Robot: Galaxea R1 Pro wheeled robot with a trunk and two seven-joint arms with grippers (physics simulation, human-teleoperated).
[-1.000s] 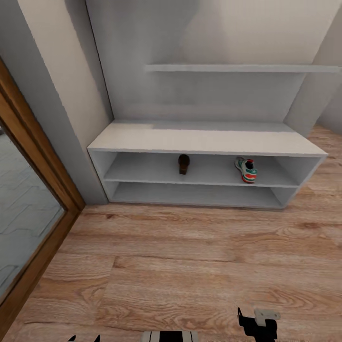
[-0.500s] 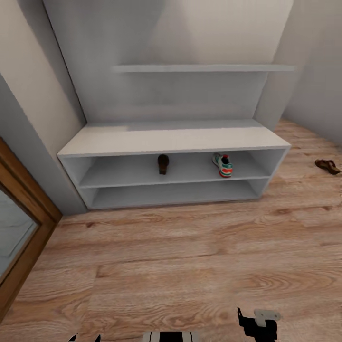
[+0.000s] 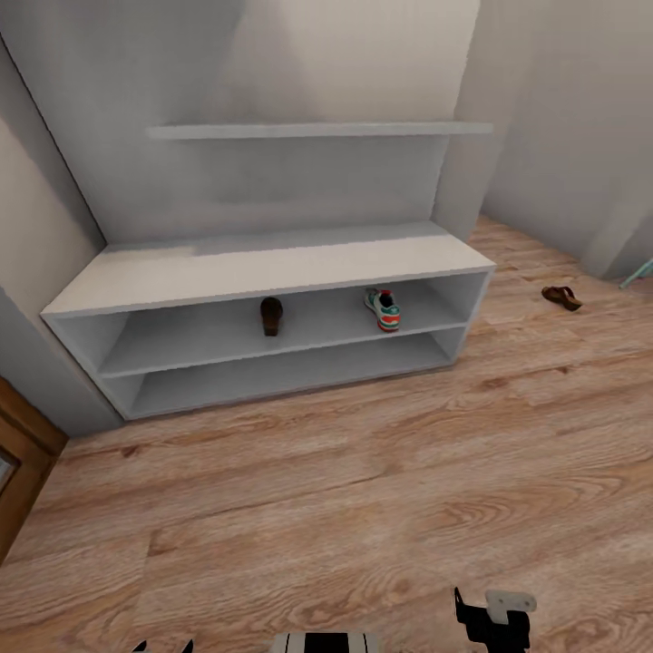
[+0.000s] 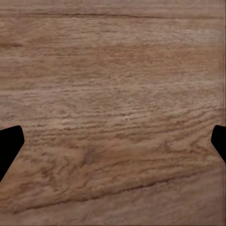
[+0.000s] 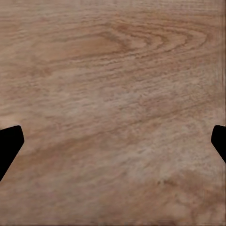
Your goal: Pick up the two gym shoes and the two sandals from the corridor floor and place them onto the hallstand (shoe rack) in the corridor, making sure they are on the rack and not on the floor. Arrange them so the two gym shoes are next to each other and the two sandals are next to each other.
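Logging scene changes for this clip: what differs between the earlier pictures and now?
The camera swung toward the robot's right, so the whole picture slid left; nothing itself moved. That brought a sandal on the floor beyond the shoe rack into sight. Unchanged: one sandal and one gym shoe on the rack's upper open shelf; both grippers' jaws wide apart over bare floor, holding nothing.
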